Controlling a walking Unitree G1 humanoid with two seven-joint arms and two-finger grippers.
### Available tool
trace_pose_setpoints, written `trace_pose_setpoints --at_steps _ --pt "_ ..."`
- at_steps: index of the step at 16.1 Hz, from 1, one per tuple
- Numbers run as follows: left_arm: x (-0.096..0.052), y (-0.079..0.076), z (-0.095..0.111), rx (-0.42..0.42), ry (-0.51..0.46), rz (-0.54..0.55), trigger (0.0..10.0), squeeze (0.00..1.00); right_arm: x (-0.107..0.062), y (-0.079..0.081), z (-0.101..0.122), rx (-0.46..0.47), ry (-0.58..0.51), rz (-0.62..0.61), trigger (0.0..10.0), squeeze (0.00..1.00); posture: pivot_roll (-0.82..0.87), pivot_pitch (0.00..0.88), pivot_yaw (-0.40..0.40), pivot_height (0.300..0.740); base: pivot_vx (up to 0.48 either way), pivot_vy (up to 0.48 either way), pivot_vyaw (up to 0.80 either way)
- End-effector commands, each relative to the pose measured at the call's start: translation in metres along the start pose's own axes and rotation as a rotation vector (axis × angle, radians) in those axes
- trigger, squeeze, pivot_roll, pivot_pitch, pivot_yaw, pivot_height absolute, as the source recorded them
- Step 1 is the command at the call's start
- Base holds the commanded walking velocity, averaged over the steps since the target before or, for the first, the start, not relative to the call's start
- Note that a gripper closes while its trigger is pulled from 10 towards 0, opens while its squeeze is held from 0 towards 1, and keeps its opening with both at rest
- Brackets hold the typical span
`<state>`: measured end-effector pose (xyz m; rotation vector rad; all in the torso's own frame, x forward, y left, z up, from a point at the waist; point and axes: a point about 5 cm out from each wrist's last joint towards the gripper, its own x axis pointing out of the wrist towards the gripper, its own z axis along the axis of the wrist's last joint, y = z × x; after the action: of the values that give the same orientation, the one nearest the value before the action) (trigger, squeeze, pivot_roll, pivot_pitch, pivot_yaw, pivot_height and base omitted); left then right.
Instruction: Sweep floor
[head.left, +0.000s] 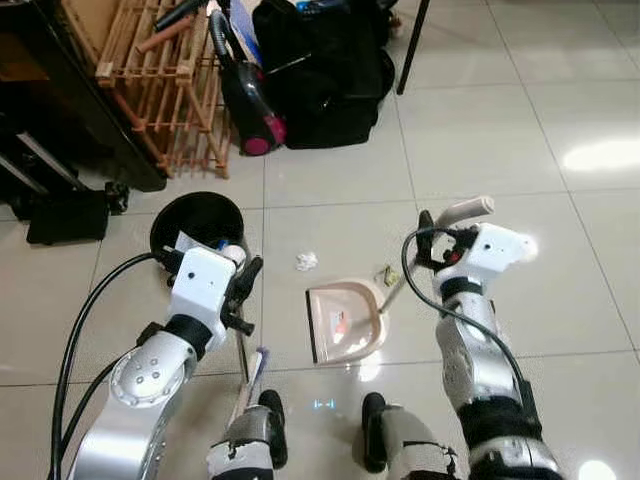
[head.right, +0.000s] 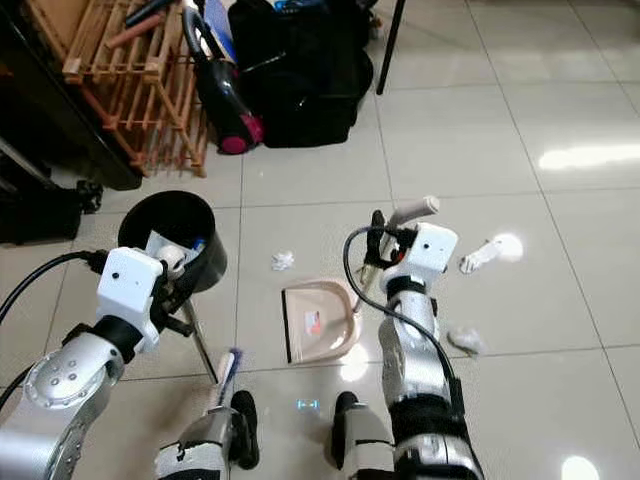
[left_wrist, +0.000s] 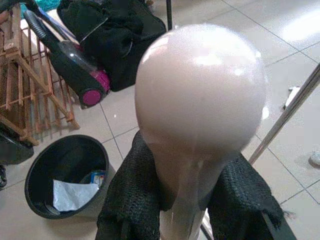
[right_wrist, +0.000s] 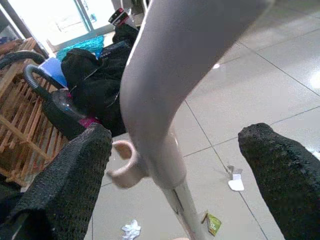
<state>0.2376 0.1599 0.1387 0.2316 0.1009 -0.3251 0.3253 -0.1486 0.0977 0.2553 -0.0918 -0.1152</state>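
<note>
My left gripper (left_wrist: 192, 195) is shut on the neck of the broom, just under its pale pink knob (left_wrist: 200, 95). The broom's shaft slants down to the brush (head.left: 257, 364) by my feet. A beige dustpan (head.left: 345, 320) rests on the tiles in front of me, its long handle (right_wrist: 165, 75) rising upright. My right gripper (head.left: 428, 240) is open, with that handle between its wide-apart fingers. On the floor lie a crumpled white paper (head.left: 306, 261), a small green wrapper (head.left: 388, 275) and white scraps (head.right: 478, 257) to the right.
A black bin (head.left: 197, 222) holding some trash stands just ahead of my left arm. At the back are a wooden rack (head.left: 160, 80), a black and pink vacuum cleaner (head.left: 245, 100), a black bag (head.left: 325, 70) and a thin dark pole (head.left: 412, 45). Dark furniture (head.left: 60, 100) lines the left.
</note>
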Motion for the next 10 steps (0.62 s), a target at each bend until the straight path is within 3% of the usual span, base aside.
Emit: trace_pose_setpoints --at_steps 1,6,10 --pt "-0.005 0.004 0.003 0.012 0.0 0.002 10.0 0.0 0.003 -0.003 -0.002 0.003 -0.002 -0.015 10.0 0.0 0.07 0.353 0.017 0.74 0.0 0.0 0.0" --pt "-0.011 0.007 0.004 0.026 0.011 0.002 10.0 0.0 0.018 -0.003 0.007 -0.012 -0.047 -0.014 10.0 0.0 0.08 0.361 0.02 0.74 0.0 0.0 0.0" --pt "-0.017 0.004 0.002 0.026 0.024 -0.007 10.0 0.0 0.021 -0.006 0.007 -0.011 -0.053 -0.027 10.0 0.0 0.1 0.374 0.018 0.74 0.0 0.0 0.0"
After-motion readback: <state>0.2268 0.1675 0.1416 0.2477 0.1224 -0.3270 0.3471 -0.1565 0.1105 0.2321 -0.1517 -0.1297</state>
